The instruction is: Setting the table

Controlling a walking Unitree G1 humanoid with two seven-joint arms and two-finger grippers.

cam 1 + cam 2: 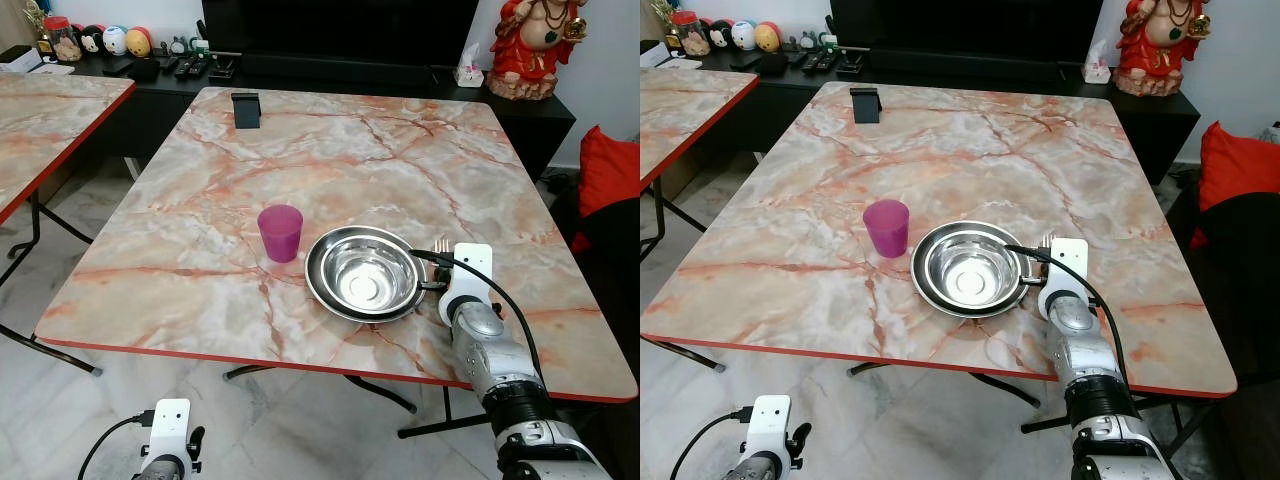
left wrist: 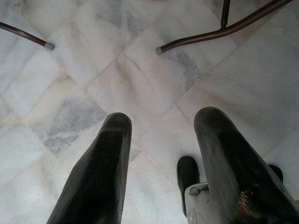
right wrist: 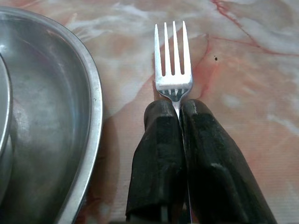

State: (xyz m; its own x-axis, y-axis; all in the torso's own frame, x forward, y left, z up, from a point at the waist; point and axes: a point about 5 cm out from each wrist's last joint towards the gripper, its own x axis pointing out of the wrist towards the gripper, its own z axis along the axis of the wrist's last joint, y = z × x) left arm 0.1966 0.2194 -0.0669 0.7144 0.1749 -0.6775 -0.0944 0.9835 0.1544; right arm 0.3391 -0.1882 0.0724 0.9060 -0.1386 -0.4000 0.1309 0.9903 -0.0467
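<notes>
A steel bowl (image 1: 362, 270) sits in a steel plate (image 1: 330, 297) near the front edge of the marble table (image 1: 330, 170). A purple cup (image 1: 280, 232) stands just left of it. My right gripper (image 3: 180, 109) is shut on a steel fork (image 3: 173, 60), holding it by the handle with the tines pointing away over the tabletop, just right of the plate's rim (image 3: 91, 116). The fork's tines (image 1: 440, 244) peek out beyond the right wrist (image 1: 468, 280). My left gripper (image 2: 161, 126) hangs open below the table over the floor.
A black phone stand (image 1: 246, 109) is at the table's far left. A second marble table (image 1: 45, 120) stands to the left. A dark sideboard (image 1: 300, 75) with remotes, figurines and a red statue (image 1: 530, 45) runs behind. A red cushion (image 1: 610, 170) lies right.
</notes>
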